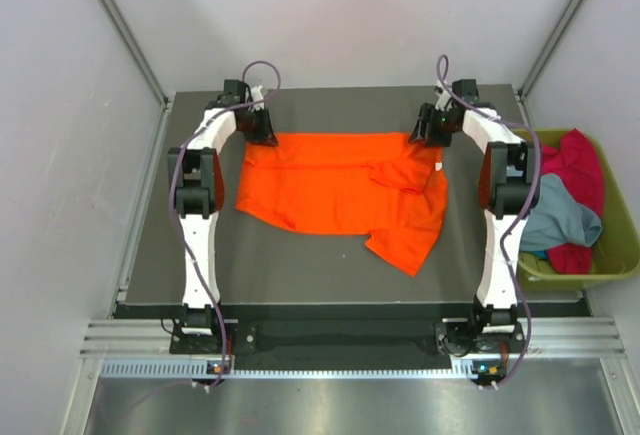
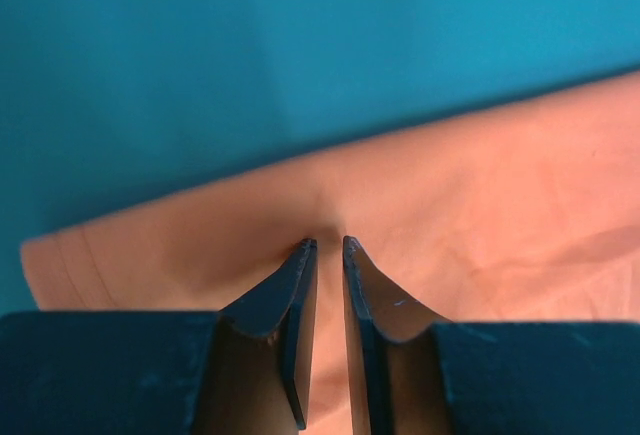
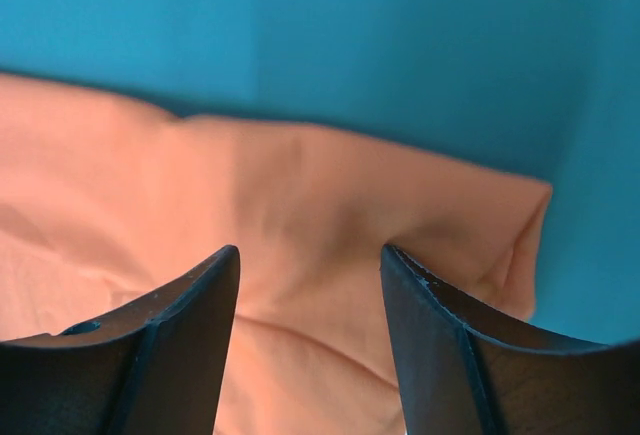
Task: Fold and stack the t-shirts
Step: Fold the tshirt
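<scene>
1. My left tool (image 2: pixel 326 245) has its jaws almost together on a pucker at the orange t-shirt's (image 1: pixel 330 185) far edge. I can't tell whether it grips. So thin a pinch could slip out on lifting.
2. My right tool (image 3: pixel 310 255) stands open over the other far corner, holding nothing. A one-sided lift would skew the shirt.
3. Just nearward of the right tool, cloth lies bunched on the worktop (image 1: pixel 300 265). Folding now would trap creases.

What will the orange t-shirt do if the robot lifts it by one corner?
Probably floppy: the orange t-shirt lies flat on the table with soft creases and a folded-over part, so it would likely sag and hang. It looks thin, so likely light. A push would probably bunch it, not slide it whole.
</scene>
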`<action>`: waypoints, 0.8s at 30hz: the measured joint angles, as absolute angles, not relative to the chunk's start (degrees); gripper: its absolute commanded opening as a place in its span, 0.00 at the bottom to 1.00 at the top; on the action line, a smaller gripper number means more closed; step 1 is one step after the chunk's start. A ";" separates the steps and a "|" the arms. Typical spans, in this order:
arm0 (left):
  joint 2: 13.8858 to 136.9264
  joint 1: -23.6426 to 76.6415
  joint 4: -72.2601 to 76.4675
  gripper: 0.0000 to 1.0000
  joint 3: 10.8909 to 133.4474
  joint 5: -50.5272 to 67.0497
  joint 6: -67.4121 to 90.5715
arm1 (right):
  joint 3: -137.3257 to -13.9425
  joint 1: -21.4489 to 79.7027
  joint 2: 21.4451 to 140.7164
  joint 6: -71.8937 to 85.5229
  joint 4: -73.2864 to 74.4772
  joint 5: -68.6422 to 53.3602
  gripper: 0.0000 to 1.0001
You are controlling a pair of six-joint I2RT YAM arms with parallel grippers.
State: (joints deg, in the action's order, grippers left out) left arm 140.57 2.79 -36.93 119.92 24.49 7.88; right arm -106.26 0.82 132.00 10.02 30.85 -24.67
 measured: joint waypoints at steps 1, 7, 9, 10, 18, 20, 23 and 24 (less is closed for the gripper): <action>141.34 2.79 -36.77 0.23 121.14 24.38 7.86 | -107.70 0.99 133.01 10.11 30.85 -24.60 0.59; 145.16 2.87 -35.46 0.23 127.24 24.16 7.97 | -114.50 1.72 137.25 10.11 30.98 -24.53 0.60; 145.53 3.03 -34.76 0.23 127.68 23.70 8.05 | -115.13 1.85 137.64 10.11 30.85 -24.47 0.60; 145.62 3.11 -34.46 0.23 127.79 23.38 8.05 | -115.26 1.87 137.75 10.11 30.83 -24.32 0.61; 145.86 3.81 -33.10 0.40 128.97 20.16 7.51 | -119.79 2.24 140.11 9.28 30.83 -23.03 0.63; 145.53 4.16 -32.95 0.46 129.23 18.09 7.27 | -119.74 2.26 139.98 8.38 30.87 -22.96 0.64; 143.76 4.45 -33.56 0.48 128.66 15.05 7.18 | -117.71 2.26 137.84 6.13 30.89 -22.02 0.65; 142.02 4.45 -33.43 0.48 127.35 14.28 6.87 | -116.60 2.26 136.57 5.48 31.07 -21.78 0.66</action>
